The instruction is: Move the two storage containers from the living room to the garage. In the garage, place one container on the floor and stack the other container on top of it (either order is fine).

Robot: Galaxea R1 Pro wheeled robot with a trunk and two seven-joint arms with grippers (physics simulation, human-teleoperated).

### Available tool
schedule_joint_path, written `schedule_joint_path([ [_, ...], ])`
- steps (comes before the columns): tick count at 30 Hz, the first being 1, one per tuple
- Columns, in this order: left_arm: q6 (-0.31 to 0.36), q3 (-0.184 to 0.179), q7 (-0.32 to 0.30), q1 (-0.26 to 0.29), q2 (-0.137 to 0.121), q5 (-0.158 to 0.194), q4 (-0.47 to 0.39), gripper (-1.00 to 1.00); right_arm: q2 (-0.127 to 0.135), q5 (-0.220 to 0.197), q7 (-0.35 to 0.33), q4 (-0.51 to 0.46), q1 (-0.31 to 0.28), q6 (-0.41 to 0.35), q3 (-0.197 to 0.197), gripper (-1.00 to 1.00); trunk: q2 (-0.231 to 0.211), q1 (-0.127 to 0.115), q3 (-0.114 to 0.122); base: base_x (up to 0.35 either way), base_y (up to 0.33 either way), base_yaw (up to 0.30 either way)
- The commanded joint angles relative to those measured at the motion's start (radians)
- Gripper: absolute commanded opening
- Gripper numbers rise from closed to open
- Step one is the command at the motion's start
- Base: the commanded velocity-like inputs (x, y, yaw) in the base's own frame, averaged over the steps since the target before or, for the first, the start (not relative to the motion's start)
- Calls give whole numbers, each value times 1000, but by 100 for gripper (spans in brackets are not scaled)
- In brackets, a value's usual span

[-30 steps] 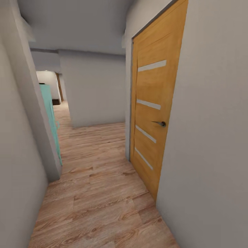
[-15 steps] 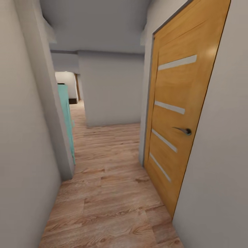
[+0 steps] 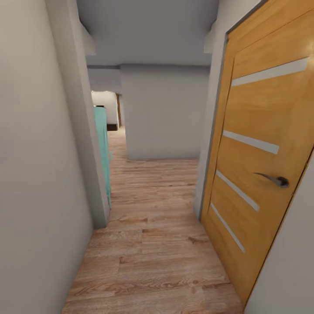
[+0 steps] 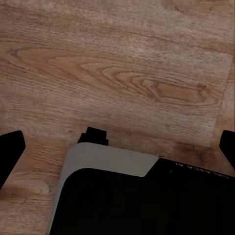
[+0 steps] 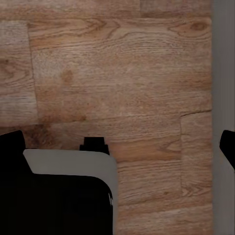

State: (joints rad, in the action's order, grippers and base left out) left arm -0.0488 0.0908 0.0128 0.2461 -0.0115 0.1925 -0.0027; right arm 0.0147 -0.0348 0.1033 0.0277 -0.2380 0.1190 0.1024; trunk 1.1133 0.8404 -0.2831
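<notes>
I am in a narrow hallway with a light wood plank floor (image 3: pixel 157 244); no orange-red container shows from here, so I cannot say where either one is.

On my head camera, a wooden door (image 3: pixel 257 174) with pale horizontal strips stands at 3 o'clock, its lever handle (image 3: pixel 272 179) dark and metallic. A pale wall (image 3: pixel 39 174) runs along at 9 o'clock, and past its corner a teal panel (image 3: pixel 103 148) juts out at about 10 o'clock. Dead ahead at 12 o'clock a grey wall block (image 3: pixel 165 113) closes the corridor, with a passage leading off to its left toward a bright room.

Compared with half a second ago, the door fills more of the picture and sits further right, and the teal panel has slid rightward; the whole view shifted, so the camera moved.

Left fingers (image 4: pixel 11 149) show as dark tips at the frame's edges, spread wide over bare planks, gripping nothing. Right fingers (image 5: pixel 12 142) are likewise spread wide and empty, with a grey strip of wall (image 5: pixel 223 73) beside them. Dark robot bodywork (image 4: pixel 137 196) cuts off part of each wrist picture.
</notes>
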Motion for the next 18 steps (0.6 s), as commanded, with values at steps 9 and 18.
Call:
schedule_joint_path([
  [9,-2,8,1,1,-1,-1,1,100,-4,-7,3,3,-1,5,7,100,1,1,-1,322,0,118],
  [18,-2,7,1,1,0,-1,1,100,1,-8,3,3,-1,5,5,100,1,1,-1,323,0,2],
])
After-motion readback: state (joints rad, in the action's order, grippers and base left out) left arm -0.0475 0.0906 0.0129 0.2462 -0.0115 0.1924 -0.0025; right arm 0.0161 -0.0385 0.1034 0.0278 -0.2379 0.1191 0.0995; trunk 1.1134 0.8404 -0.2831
